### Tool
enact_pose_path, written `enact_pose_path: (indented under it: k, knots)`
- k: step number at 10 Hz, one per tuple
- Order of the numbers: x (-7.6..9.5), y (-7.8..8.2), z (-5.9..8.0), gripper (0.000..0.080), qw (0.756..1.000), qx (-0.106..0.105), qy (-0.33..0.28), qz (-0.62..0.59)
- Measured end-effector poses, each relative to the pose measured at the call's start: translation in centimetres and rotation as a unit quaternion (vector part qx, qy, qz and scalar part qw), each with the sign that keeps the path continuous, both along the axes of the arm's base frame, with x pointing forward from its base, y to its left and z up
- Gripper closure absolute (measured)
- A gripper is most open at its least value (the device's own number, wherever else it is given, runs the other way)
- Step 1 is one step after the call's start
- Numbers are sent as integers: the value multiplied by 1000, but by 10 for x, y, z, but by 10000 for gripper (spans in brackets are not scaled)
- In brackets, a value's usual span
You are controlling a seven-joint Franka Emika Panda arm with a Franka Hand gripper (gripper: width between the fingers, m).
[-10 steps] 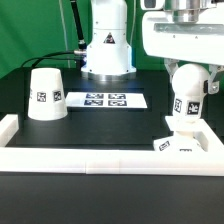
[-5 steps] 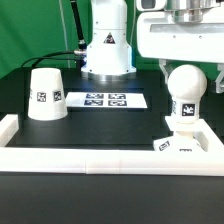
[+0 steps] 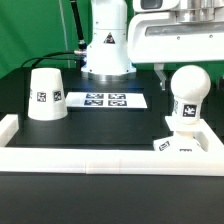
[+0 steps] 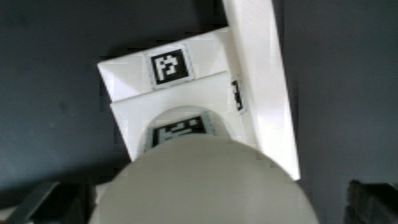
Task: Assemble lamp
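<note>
The round-topped bulb [image 3: 186, 95] stands upright on the flat square base [image 3: 180, 143] at the exterior view's right, next to the white wall. My gripper [image 3: 187, 62] is above the bulb, open, with its fingers spread on either side of the bulb's top and not touching it. In the wrist view the bulb [image 4: 205, 180] fills the foreground over the tagged base [image 4: 169, 65], and the dark fingertips [image 4: 45, 205] sit at the corners, apart from it. The cone shade [image 3: 45, 93] stands alone at the exterior view's left.
The marker board [image 3: 105, 99] lies flat in the middle at the back. A white wall [image 3: 100, 158] runs along the front and up both sides. The arm's white pedestal [image 3: 107, 45] with cables stands behind.
My gripper has let go of the bulb and opened wider at the same height. The bulb stays upright on the base.
</note>
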State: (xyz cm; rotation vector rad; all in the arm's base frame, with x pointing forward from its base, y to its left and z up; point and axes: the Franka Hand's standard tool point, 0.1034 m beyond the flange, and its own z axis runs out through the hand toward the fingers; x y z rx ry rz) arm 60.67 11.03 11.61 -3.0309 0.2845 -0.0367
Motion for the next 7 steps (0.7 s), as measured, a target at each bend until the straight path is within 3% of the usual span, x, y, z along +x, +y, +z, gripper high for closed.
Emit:
enact_pose_path:
  k: [3,7]
  knots:
    - [3,-5,0,101,985,-31,-19,170]
    - [3,-6,0,101,948,-40,-28,315]
